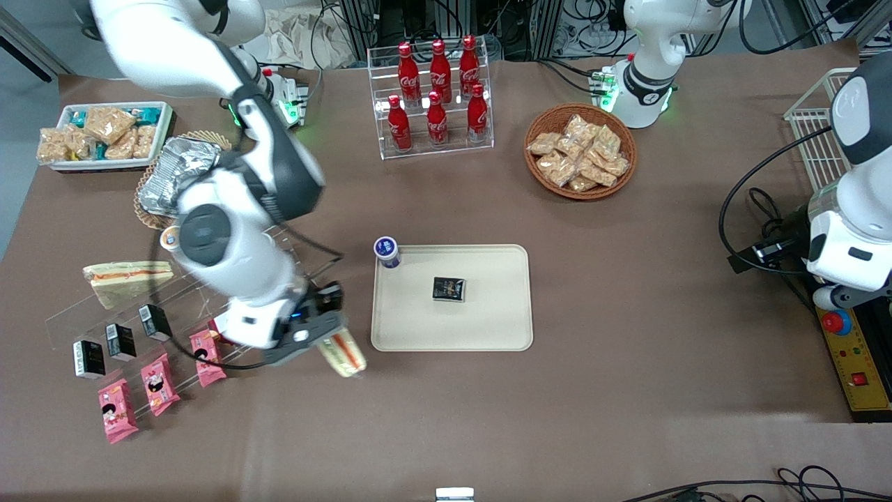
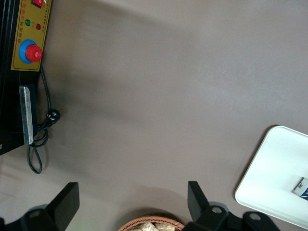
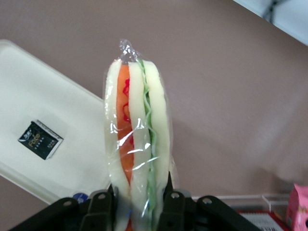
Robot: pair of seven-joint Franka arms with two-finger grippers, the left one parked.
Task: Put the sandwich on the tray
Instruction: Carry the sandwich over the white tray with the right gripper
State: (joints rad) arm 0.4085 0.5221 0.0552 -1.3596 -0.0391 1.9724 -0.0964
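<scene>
Wrist cam: tool (image 3: pixel 139 204) clamped on the sandwich (image 3: pixel 137 149), one finger (image 3: pixel 98 204) on each bread face. Wedge stands on edge, clear wrap twisted at the tip, orange-red stripe and green stripe running lengthwise between white slices. Sandwich is held off the brown counter (image 3: pixel 231 96). Cream tray (image 3: pixel 72 144) sits beside and partly under it, a small black packet (image 3: pixel 40 139) lying flat on the tray. Pink pack edge (image 3: pixel 298 207) visible near the tool.

On the table there are six red cola bottles (image 1: pixel 437 90), two sandwiches (image 1: pixel 341 352), four black packs (image 1: pixel 121 341), four pink snack packs (image 1: pixel 159 383) and one tray (image 1: pixel 488 328).
</scene>
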